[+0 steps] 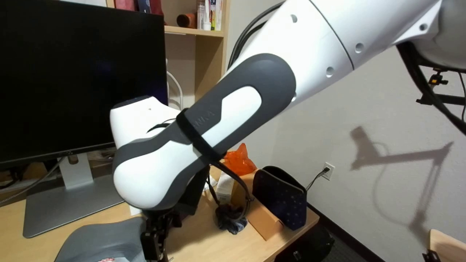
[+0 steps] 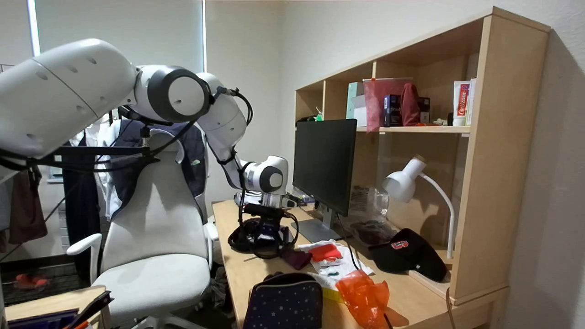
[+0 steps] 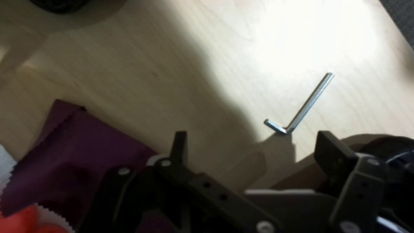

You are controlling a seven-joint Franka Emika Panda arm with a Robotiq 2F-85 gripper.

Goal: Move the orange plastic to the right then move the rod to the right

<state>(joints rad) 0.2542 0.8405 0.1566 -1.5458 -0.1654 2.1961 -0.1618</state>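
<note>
The orange plastic is a crumpled, translucent orange piece (image 2: 364, 297) at the near end of the desk in an exterior view; it also shows beyond the arm in an exterior view (image 1: 240, 162). The rod is a silver L-shaped metal rod (image 3: 309, 105) lying flat on the desk in the wrist view; it looks like a thin grey line in an exterior view (image 2: 250, 259). My gripper (image 3: 254, 139) is open and empty, low over the desk, its fingers wide apart. The rod's bend lies just ahead of the fingertips in the wrist view, nearer the right finger, not touching.
A purple cloth (image 3: 84, 145) lies left of the gripper. A red-and-white packet (image 2: 325, 252) lies beside it. A starry navy pouch (image 2: 285, 304), a brown box (image 1: 264, 220) and a dark scrunchie (image 1: 231, 218) stand near the desk's end. A monitor (image 2: 324, 164) stands behind.
</note>
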